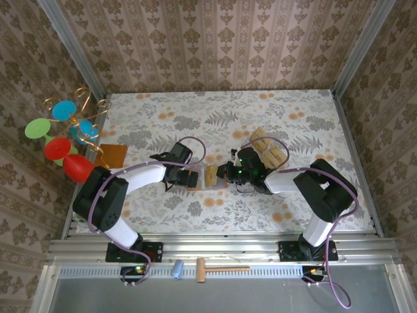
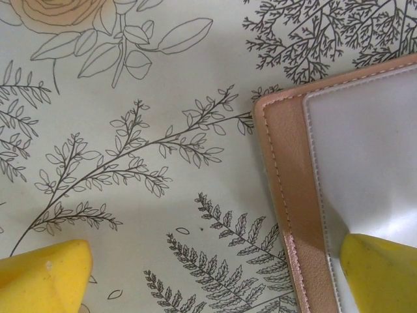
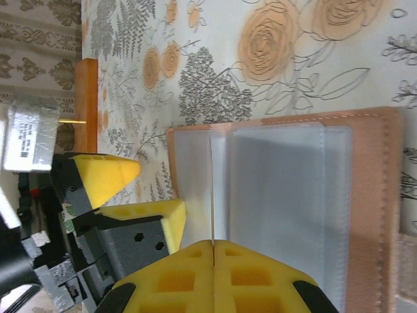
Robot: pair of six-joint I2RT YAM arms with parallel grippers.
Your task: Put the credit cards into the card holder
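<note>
Two grippers meet at the open card holder (image 3: 371, 195). Right gripper (image 3: 214, 248): yellow pads pressed flat together, with a thin tan edge running straight out from their seam across the holder's inside. This is one credit card (image 1: 210, 175), pinched and seen edge-on from the wrist. From above it shows as a small tan rectangle right at the fingertips, over the holder's middle. The holder lies spread flat directly under and ahead of these fingertips, clear pockets up, with its pinkish stitched border on the side away from the left arm. Left gripper (image 2: 212, 277): jaws released, spread wide, holding nothing. One finger (image 2: 381, 270) sits over the clear pocket at a corner of the holder, the other over the bare floral tablecloth (image 2: 130, 98) beside it. Contact with the pocket cannot be judged. From the right wrist, the left fingers stand just beside the holder's edge opposite the border. A stack of credit cards (image 1: 270, 149) lies behind the right gripper, beside its forearm, apart from the holder. An orange-brown board (image 1: 113, 155) lies well beyond the left gripper, near the table's left edge.
</note>
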